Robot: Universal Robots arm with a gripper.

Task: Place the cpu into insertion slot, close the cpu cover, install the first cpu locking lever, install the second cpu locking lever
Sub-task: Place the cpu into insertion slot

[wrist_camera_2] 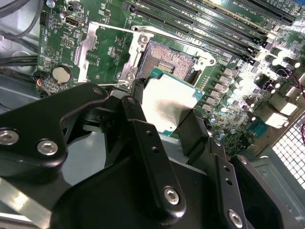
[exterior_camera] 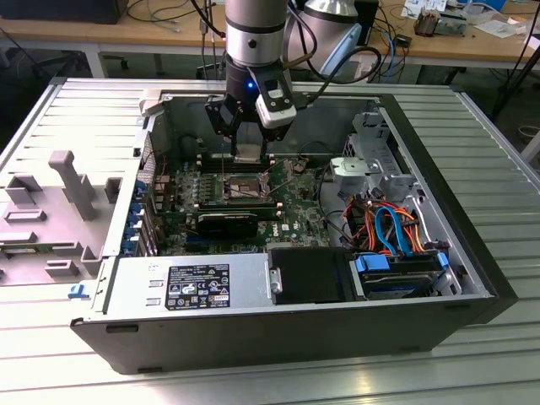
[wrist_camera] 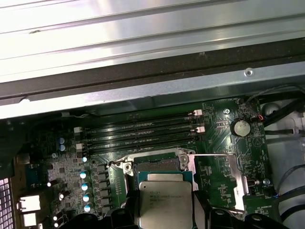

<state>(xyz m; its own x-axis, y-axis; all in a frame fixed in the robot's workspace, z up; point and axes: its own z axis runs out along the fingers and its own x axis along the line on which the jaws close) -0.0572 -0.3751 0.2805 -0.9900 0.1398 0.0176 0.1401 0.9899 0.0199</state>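
My gripper (exterior_camera: 251, 142) hangs inside the open computer case, shut on the cpu (exterior_camera: 251, 153), a flat silver-topped square. In the second wrist view the cpu (wrist_camera_2: 167, 107) sits between the black fingers (wrist_camera_2: 136, 107) and hovers a little above the insertion slot (wrist_camera_2: 167, 59), partly overlapping it. The first wrist view has the cpu (wrist_camera: 164, 202) just short of the insertion slot (wrist_camera: 159, 167), whose pale contact field is bare. The cpu cover (wrist_camera_2: 138, 50), a silvery frame with a square window, lies swung open beside the slot. A thin wire locking lever (wrist_camera: 209, 155) runs along the cover's edge.
Long black memory slots (wrist_camera: 143, 131) border the socket on the green board (exterior_camera: 295, 202). A black card (exterior_camera: 228, 224), the power supply (exterior_camera: 194, 283) and a drive cage with blue and orange cables (exterior_camera: 388, 228) stand toward the near side. A grey fixture (exterior_camera: 72, 186) lies outside the case.
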